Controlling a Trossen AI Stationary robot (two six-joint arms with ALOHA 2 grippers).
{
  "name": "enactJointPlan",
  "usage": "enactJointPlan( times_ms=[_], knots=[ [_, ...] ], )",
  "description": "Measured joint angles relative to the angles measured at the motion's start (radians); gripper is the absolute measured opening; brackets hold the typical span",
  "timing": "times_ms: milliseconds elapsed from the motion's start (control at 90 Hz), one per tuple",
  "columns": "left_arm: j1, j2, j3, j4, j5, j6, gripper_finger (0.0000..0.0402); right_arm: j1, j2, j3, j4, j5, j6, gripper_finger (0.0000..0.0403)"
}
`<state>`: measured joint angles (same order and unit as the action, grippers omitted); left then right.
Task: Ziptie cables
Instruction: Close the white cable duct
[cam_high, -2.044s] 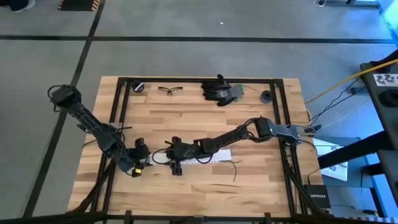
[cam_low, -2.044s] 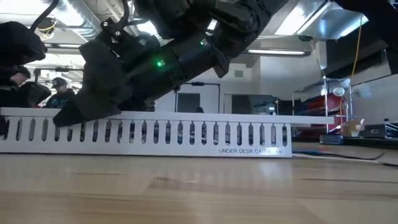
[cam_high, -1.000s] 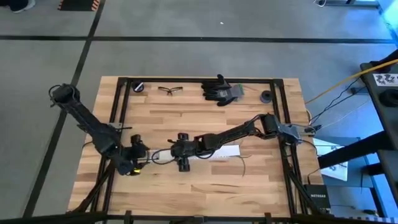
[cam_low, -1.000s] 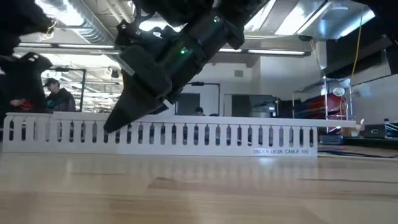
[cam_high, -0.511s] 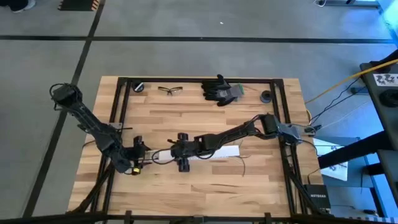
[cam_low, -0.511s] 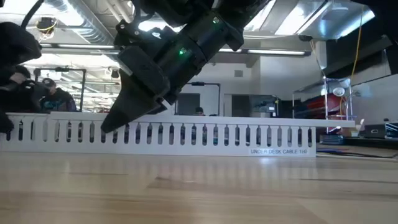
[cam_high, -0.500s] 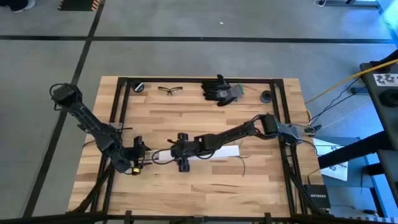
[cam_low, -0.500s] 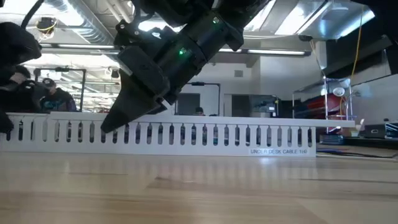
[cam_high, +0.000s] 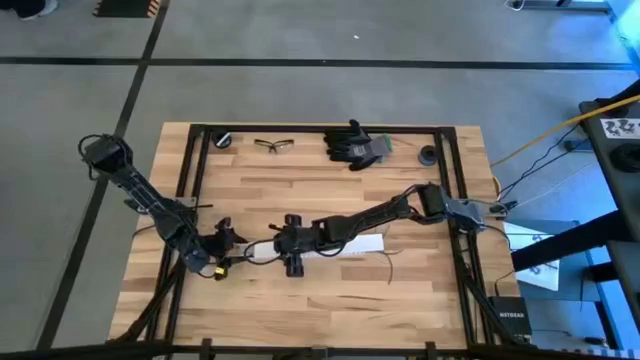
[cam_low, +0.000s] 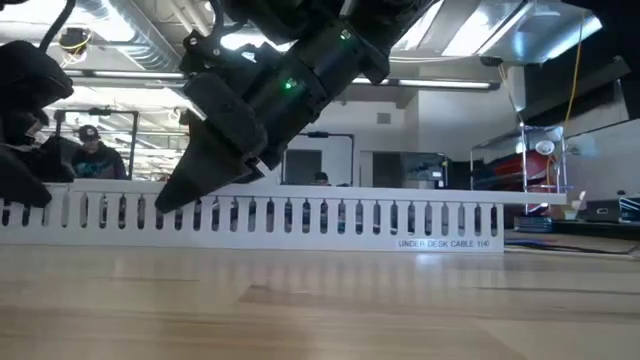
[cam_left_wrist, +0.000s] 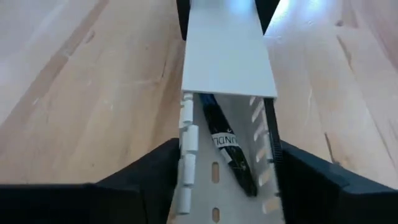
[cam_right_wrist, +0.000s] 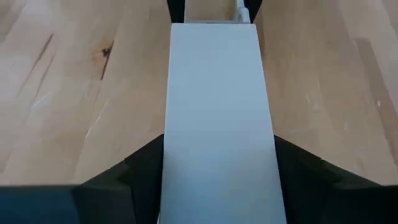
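Observation:
A long white slotted channel (cam_high: 350, 245) lies along the table's middle, resting on its underside (cam_low: 330, 235). Its white cover (cam_right_wrist: 214, 124) closes most of its top. At the channel's open left end a black cable (cam_left_wrist: 227, 149) lies inside it, and a thin wire (cam_high: 386, 262) trails out near its right end. My left gripper (cam_high: 228, 243) is shut on the channel's left end. Just to its right, my right gripper (cam_high: 283, 243) is shut on the covered stretch. My left gripper pinches the channel's open left end by its two slotted side walls (cam_left_wrist: 186, 155), one finger on each. The fingers lie along the channel, slanting down from the table's left. The channel rests on the table. My right gripper pinches the covered stretch of the channel by its two long sides (cam_right_wrist: 171, 162), near the left end. Its fingers (cam_low: 185, 190) slant down from the right and lie along the channel. The channel stays flat on the table.
At the far edge lie safety glasses (cam_high: 268, 145), black gloves (cam_high: 355, 145) and two small dark round parts (cam_high: 222, 139) (cam_high: 428, 155). Black frame rails (cam_high: 190, 180) run along the table's left and right sides. Bare wood lies near the front edge.
The channel has slid a little toward the table's left edge, still flat on the wood, with my right gripper moving along with it. My left gripper has come lower at the channel's left end.

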<state>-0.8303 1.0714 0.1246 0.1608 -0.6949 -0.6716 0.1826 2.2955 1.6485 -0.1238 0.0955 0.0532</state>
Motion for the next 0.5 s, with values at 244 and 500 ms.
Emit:
enactJointPlan(
  times_ms=[244, 500],
  knots=[
    [-0.003, 0.0, -0.002, 0.005, 0.014, 0.018, 0.0204, 0.001, 0.046, 0.007, 0.153, -0.001, 0.001, 0.0225],
    [-0.002, 0.011, -0.002, 0.05, 0.016, 0.044, 0.0205, -0.008, 0.06, 0.007, 0.237, -0.026, 0.002, 0.0225]
  ],
)
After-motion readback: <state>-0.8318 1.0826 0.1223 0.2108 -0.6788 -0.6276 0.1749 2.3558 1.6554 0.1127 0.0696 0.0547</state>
